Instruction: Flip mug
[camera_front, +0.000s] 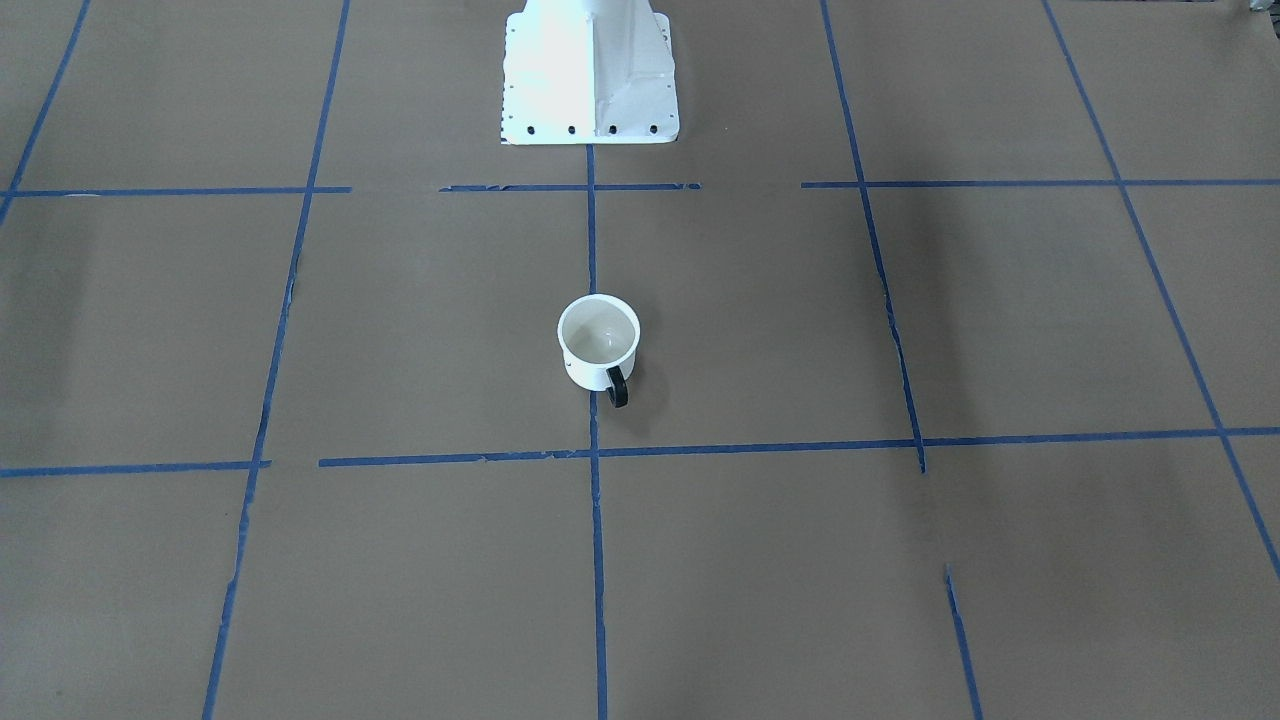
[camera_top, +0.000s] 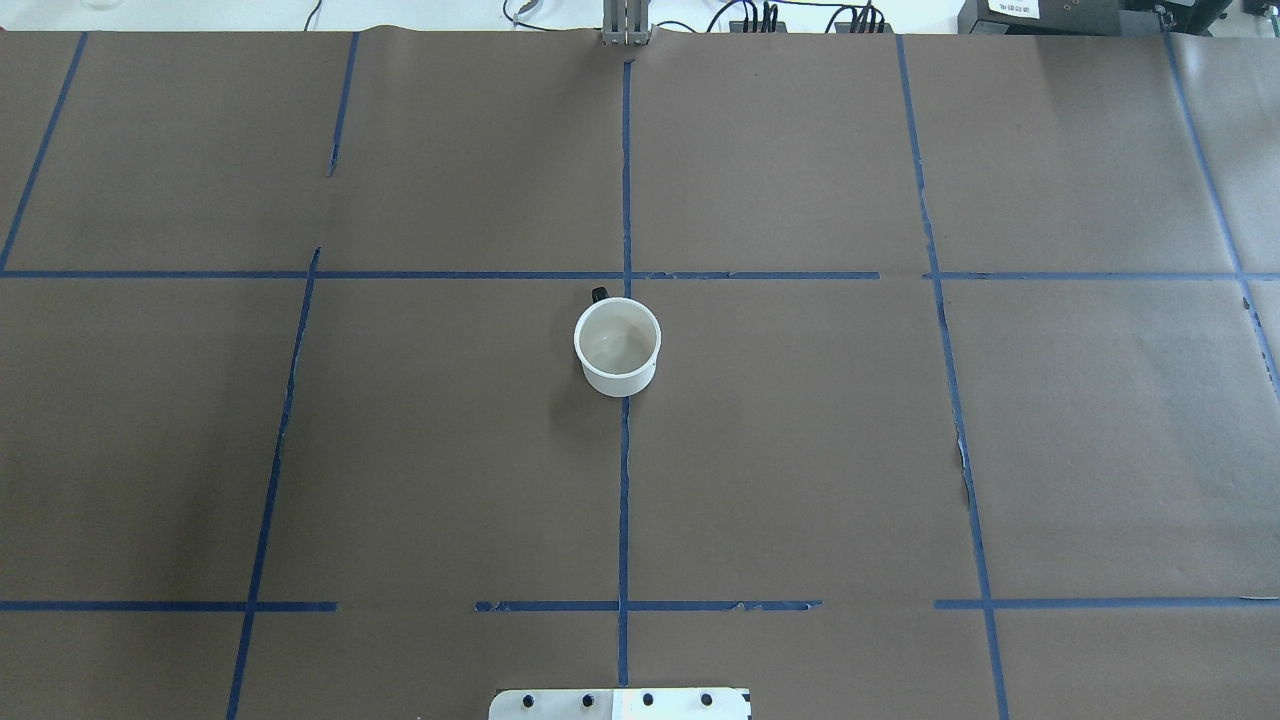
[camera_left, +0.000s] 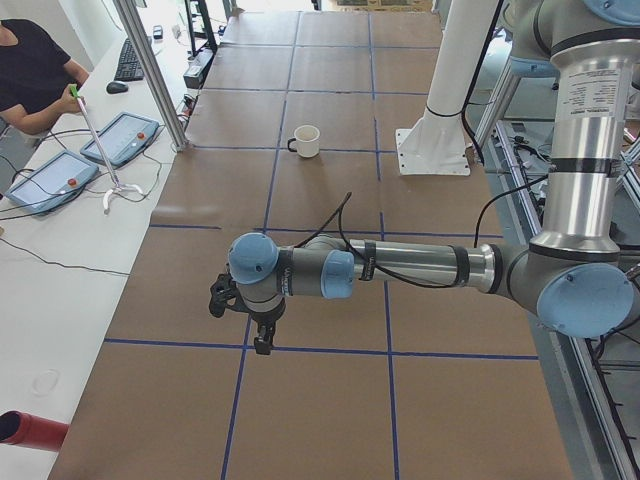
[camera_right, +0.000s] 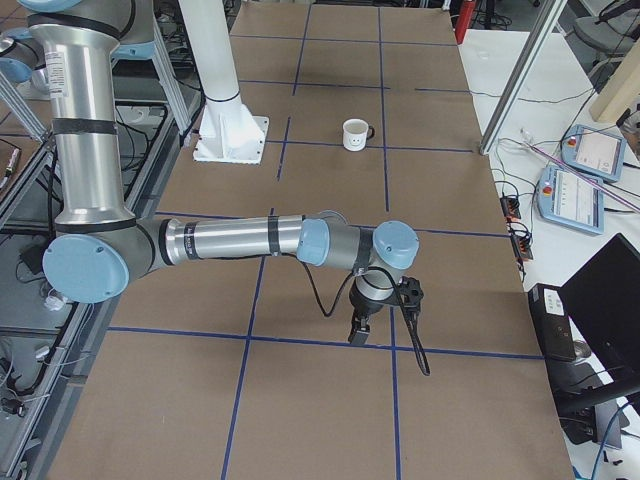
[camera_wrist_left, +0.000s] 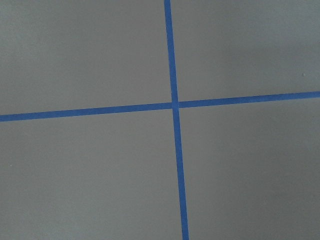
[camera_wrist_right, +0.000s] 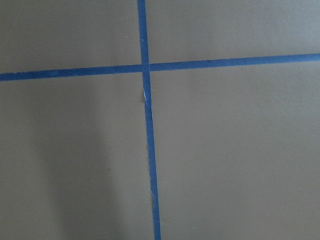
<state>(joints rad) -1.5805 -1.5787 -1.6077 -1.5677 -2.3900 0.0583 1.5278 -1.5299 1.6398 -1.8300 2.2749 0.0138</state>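
Observation:
The white mug stands upright, mouth up, at the middle of the brown paper table, its black handle pointing away from the robot. It also shows in the overhead view and both side views. My left gripper hangs far from the mug toward the table's left end. My right gripper hangs far toward the right end. Both show only in the side views, and both are open. The wrist views show only paper and blue tape.
The robot's white base stands at the near middle edge. Blue tape lines grid the paper. An operator sits at a side bench with control pads. The pads lie by the table's middle.

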